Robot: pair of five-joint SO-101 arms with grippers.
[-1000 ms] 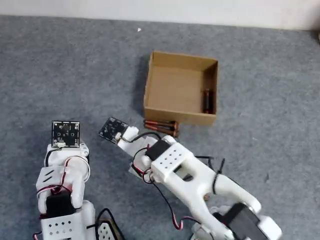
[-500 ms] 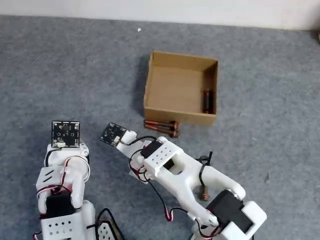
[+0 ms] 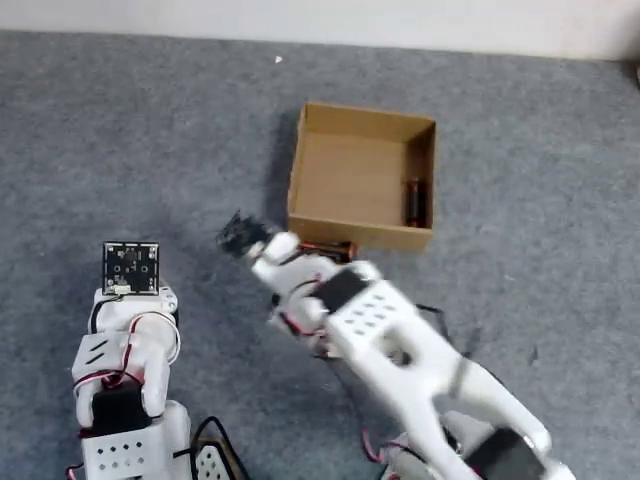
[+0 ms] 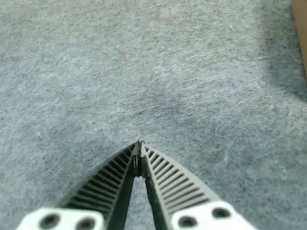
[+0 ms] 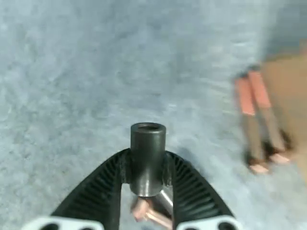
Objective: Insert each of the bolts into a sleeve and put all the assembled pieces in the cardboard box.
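One dark sleeve [image 5: 147, 151] in the pinch of the right claw [image 5: 147, 160], two copper pieces [image 5: 248, 115] farther off; left claw [image 4: 139, 146] pressed together

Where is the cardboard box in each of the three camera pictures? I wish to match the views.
High view: the cardboard box stands above the middle, open side up.
Left wrist view: a brown sliver of the box at a corner, far ahead of the left gripper.
Right wrist view: its blurred brown wall at the edge.
Shared landmark: two copper-coloured pieces lying outside beside its wall, high and right wrist views.
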